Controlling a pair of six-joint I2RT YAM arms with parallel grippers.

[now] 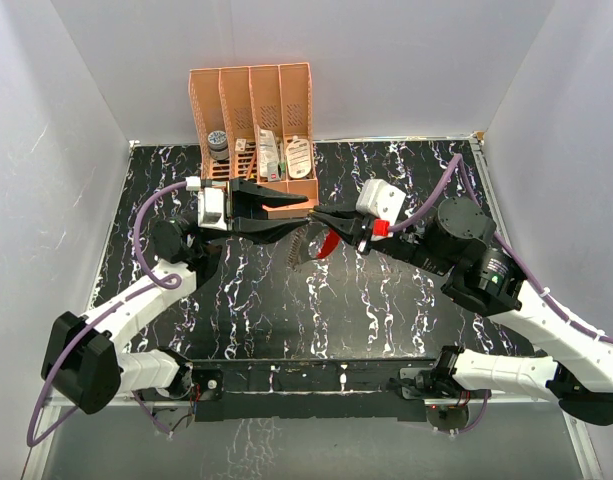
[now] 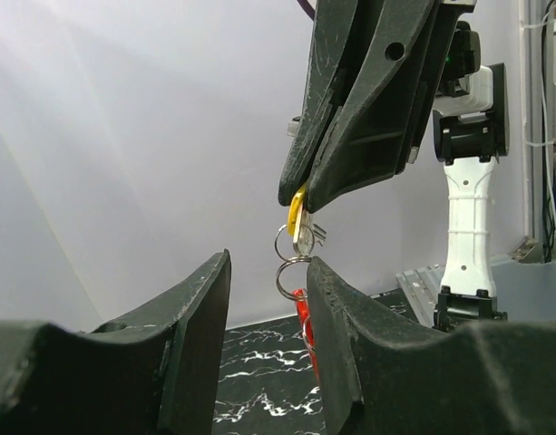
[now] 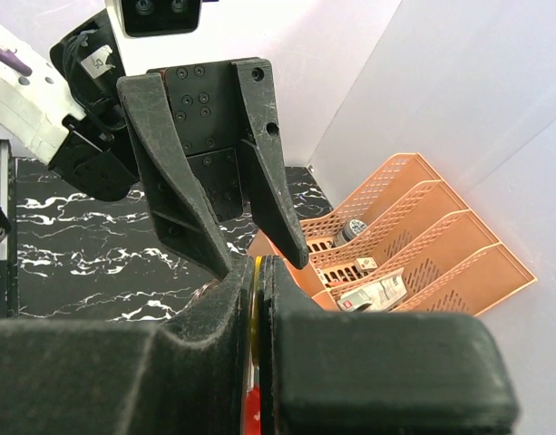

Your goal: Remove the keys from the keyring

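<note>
Keys [image 2: 297, 214] hang in the air between the two arms, and the yellow one is pinched tight in the right claw [image 2: 305, 198]. The keyring [image 2: 279, 275] and its red tag [image 2: 303, 319] dangle just under it, between the fingers of the left claw [image 2: 268, 265], which stand apart. Packets [image 1: 298, 155] in the orange rack [image 1: 236, 95] have labels too small to read.

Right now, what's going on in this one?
Both arms are raised over the table. The right gripper has its fingers shut on the yellow key, with the keyring and red tag hanging below it. The left gripper is open, fingers either side of the ring. The key is not yet off.
</note>
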